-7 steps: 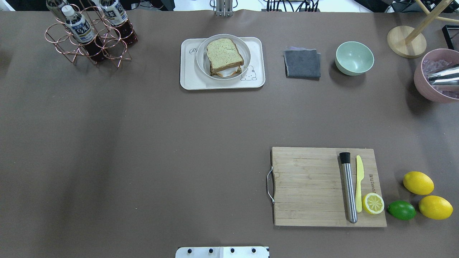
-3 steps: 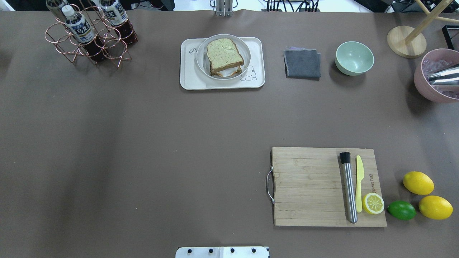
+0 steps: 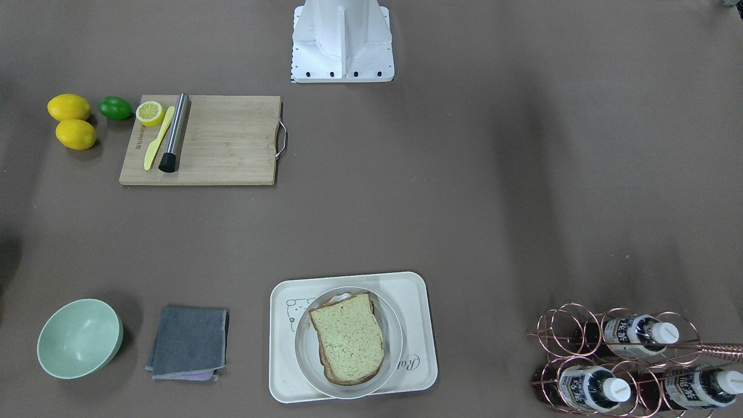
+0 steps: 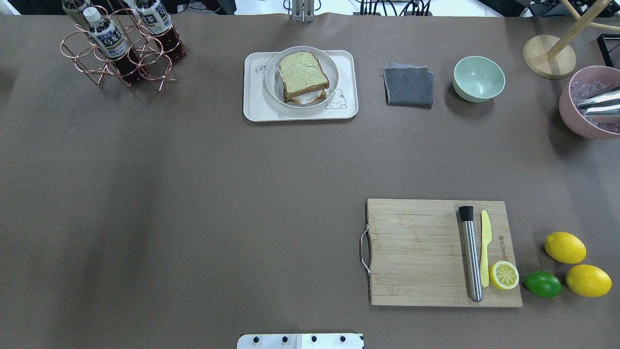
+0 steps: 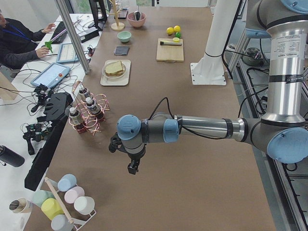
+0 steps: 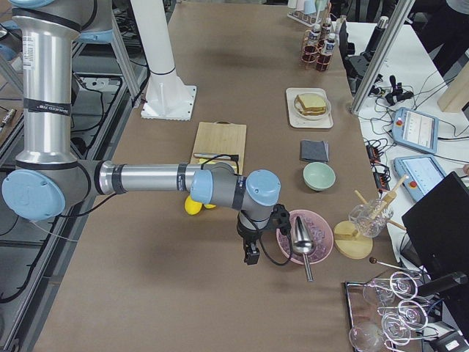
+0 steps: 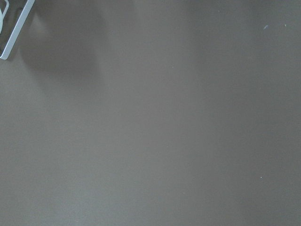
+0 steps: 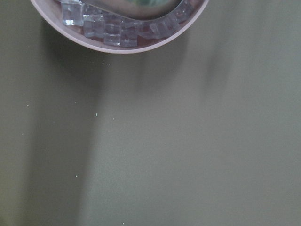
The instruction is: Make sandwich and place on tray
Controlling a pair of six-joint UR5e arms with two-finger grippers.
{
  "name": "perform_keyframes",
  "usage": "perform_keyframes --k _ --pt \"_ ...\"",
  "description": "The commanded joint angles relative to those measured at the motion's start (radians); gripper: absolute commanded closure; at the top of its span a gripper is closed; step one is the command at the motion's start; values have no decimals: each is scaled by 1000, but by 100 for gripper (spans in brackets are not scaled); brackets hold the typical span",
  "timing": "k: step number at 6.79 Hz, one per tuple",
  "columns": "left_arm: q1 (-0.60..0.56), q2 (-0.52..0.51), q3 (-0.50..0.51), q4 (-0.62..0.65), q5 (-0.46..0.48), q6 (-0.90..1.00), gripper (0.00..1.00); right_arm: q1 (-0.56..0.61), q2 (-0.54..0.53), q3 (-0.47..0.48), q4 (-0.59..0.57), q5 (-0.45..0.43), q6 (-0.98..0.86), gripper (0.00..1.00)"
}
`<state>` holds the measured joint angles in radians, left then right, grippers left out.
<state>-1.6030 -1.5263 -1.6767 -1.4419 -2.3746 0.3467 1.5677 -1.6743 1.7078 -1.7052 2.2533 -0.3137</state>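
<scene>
The sandwich (image 4: 302,73) is stacked on a round white plate (image 4: 272,85) that stands on the cream tray (image 4: 254,106) at the table's far middle. The white egg (image 4: 305,98) peeks out from under the top slice. The sandwich (image 3: 348,337) and the tray (image 3: 415,290) also show in the front-facing view. Both arms are off to the table's ends, far from the tray. The left gripper (image 5: 133,167) shows only in the exterior left view, the right gripper (image 6: 251,257) only in the exterior right view. I cannot tell whether either is open or shut.
A wooden cutting board (image 4: 416,252) with a steel muddler (image 4: 471,254), a yellow knife (image 4: 485,247) and a lemon half (image 4: 503,275) lies near right. Lemons (image 4: 565,247) and a lime (image 4: 542,284) lie beside it. A grey cloth (image 4: 409,86), green bowl (image 4: 478,78), pink ice bowl (image 4: 588,104) and bottle rack (image 4: 121,48) stand at the back.
</scene>
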Motion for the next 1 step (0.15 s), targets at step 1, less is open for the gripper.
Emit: perform_keyframes --k 1 --pt "0 0 3 0 0 0 1 2 -51 -5 152 20 -5 0"
